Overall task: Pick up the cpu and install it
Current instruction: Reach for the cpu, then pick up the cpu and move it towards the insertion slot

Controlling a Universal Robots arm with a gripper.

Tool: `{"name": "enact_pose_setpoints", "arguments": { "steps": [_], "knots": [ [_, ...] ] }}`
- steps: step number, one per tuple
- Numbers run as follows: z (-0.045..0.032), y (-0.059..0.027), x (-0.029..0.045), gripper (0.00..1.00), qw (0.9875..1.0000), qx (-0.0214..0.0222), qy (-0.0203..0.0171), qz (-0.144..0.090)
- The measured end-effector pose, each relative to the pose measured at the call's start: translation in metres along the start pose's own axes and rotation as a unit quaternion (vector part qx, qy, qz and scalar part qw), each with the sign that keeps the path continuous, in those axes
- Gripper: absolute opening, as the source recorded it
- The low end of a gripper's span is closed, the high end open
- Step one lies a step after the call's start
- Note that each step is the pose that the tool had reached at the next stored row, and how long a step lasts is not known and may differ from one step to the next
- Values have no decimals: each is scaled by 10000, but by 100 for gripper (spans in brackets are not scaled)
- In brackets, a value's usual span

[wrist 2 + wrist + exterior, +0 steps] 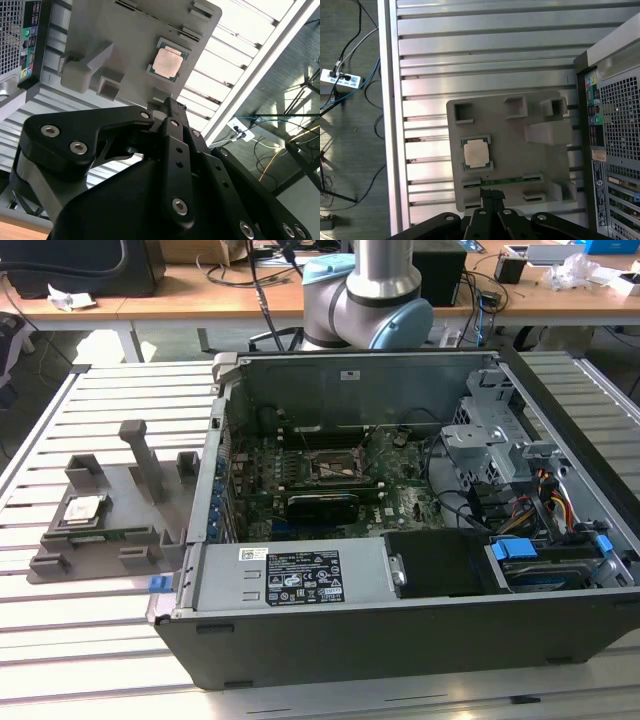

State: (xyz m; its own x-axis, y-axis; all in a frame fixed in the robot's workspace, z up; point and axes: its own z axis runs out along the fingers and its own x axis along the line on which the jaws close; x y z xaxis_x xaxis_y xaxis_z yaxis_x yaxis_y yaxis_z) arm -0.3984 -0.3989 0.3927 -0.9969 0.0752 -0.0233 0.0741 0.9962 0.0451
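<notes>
Lying in one grey tray (512, 150), one cpu (476, 154), one green strip (510, 180) beside it, jaws closed and empty, hiding part of the tray's edge, one open computer case (400, 650) alongside the tray.

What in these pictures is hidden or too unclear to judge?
Exterior view: the cpu is too small to show any marks on its top.
First wrist view: the gripper covers part of the grey tray edge.

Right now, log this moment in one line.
phase: pre-grasp | cpu: lying in grey tray, untouched | gripper: jaws shut, empty, apart from cpu
</notes>
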Motion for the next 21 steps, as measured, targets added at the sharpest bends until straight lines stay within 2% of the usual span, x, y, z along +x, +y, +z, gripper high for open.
{"name": "enact_pose_setpoints", "arguments": {
  "steps": [8, 21],
  "knots": [
    [-1, -4, 57, 11, 10000, 0, 0, 1],
    [0, -5, 70, 11, 10000, 0, 0, 0]
  ]
}}
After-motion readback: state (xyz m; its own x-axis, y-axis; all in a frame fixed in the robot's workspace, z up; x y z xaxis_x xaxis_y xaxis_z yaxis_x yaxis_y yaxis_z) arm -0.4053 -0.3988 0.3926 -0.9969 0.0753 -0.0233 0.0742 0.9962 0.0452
